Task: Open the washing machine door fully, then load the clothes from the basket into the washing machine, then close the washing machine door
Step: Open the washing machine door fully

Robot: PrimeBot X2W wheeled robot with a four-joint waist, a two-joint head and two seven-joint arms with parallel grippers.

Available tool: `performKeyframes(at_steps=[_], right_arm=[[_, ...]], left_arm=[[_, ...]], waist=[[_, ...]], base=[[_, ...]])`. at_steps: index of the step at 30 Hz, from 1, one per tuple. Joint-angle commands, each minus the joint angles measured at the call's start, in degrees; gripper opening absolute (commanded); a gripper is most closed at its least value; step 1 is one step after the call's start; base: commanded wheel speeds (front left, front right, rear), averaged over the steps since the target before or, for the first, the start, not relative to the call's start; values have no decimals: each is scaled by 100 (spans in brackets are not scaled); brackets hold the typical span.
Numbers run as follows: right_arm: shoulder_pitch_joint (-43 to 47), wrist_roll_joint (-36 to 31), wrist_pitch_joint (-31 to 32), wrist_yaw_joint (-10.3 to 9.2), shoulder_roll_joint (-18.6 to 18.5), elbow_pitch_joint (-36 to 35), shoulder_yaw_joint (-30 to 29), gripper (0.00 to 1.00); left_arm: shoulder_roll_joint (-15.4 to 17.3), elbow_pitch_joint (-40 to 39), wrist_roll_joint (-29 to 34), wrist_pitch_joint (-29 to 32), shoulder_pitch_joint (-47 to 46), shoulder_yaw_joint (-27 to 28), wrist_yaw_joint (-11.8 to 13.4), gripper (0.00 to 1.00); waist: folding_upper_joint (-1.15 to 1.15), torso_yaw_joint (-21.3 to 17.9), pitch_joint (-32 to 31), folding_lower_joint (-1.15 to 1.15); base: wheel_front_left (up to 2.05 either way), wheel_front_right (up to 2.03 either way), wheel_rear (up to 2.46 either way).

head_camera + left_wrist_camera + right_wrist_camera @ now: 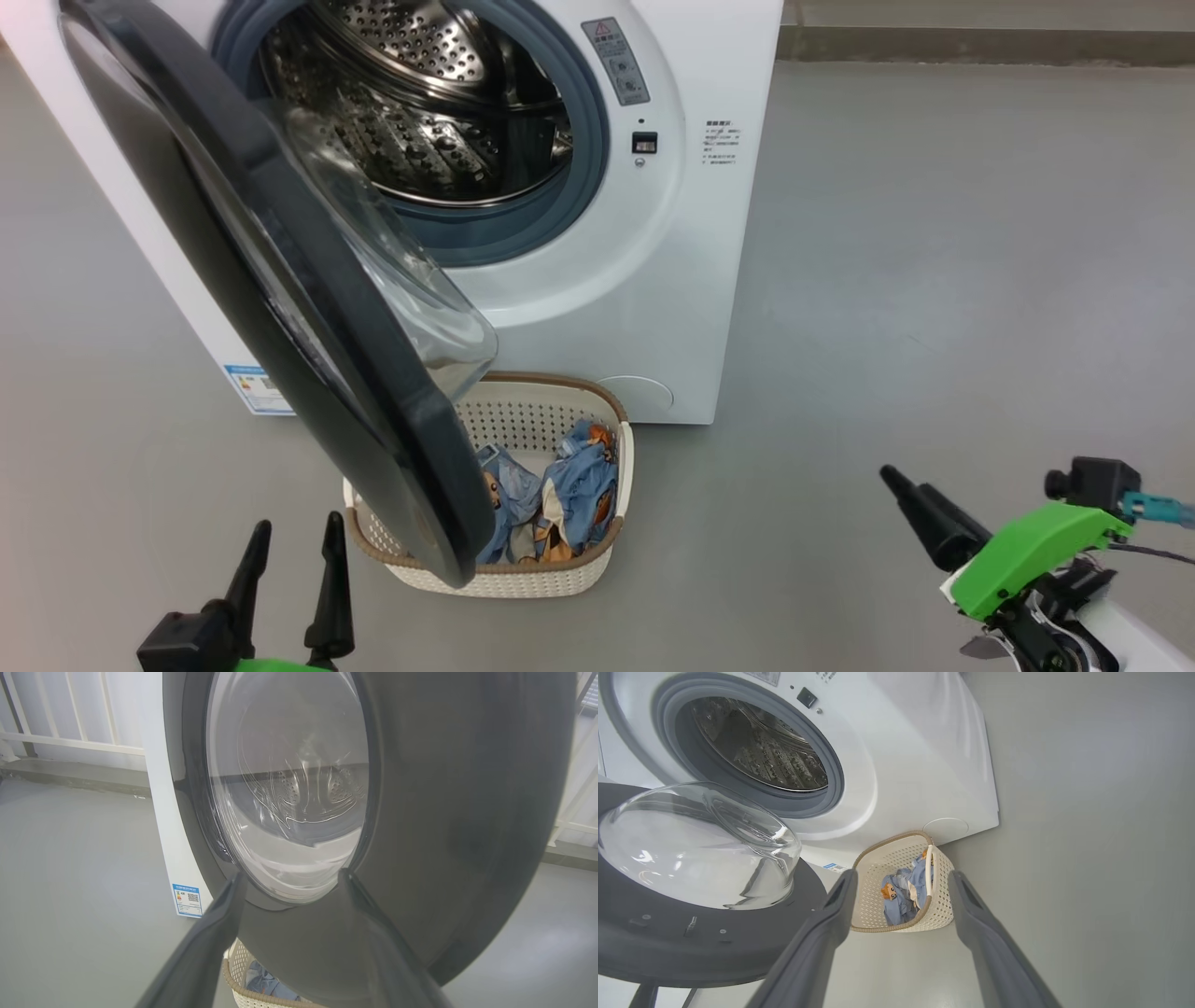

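One washer [653, 308] stands on the grey floor [934, 280]. Its one door [308, 327] is swung out on the left side, leaving the mouth uncovered. The steel drum [420, 103] has nothing in it, and one grey-blue gasket [583, 177] rings it. The door's clear glass bowl [411, 289] bulges toward the machine. In the head view the door's lower edge hangs in front of the basket's left part.

One basket [532, 411] sits on the floor just in front of the washer, below the mouth. The clothes [569, 495] lie inside it: two bundles of light blue printed fabric, side by side and touching. One blue sticker [257, 387] shows low on the washer's front, left of the door.

There are two pincers, each with two dark fingers. The left pincer [299, 521] is at the lower left, near the door's outer face and short of touching it. Its fingers stand apart with nothing between them. In its wrist view they frame the bottom of the glass. The right pincer [902, 873] is well apart from the washer, out over bare floor on the right. Its fingers are spread wide and hold nothing. In its wrist view they point at the basket and the clothes.
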Motion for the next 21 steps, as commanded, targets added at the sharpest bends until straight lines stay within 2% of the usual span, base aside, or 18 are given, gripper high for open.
performKeyframes(at_steps=[1, 4, 5, 9, 14, 16, 21], right_arm=[[38, -155, -506, 44, -204, -34, 182, 100], [88, -373, -1236, 44, -303, 133, 373, 100], [88, -373, -1236, 44, -303, 133, 373, 100], [94, -1039, -1676, 44, -397, 558, 511, 100], [253, -2455, -1686, 44, -149, 485, -568, 100], [417, -3111, -1686, 44, -20, 315, -987, 100], [864, -4214, -1687, 44, 410, -312, -1939, 100]], left_arm=[[99, -183, 37, -37, -65, 222, -10, 100], [90, -195, 45, -37, -58, 246, -11, 100], [90, -195, 45, -37, -58, 246, -11, 100], [77, -209, 51, -37, -41, 283, -11, 100], [67, -223, 55, -37, -26, 301, -11, 100], [64, -222, 54, -37, -29, 299, -11, 100], [58, -223, 48, -37, -33, 286, -12, 100]], waist=[[0, -36, -12, 0], [0, -58, -8, 0], [0, -58, -8, 0], [0, -89, -21, 0], [0, -114, -26, 0], [0, -107, -33, 0], [0, -73, -47, 0]], base=[[0, 0, 0], [0, 0, 0], [0, 0, 0], [0, 0, 0], [0, 0, 0], [0, 0, 0], [0, 0, 0]])
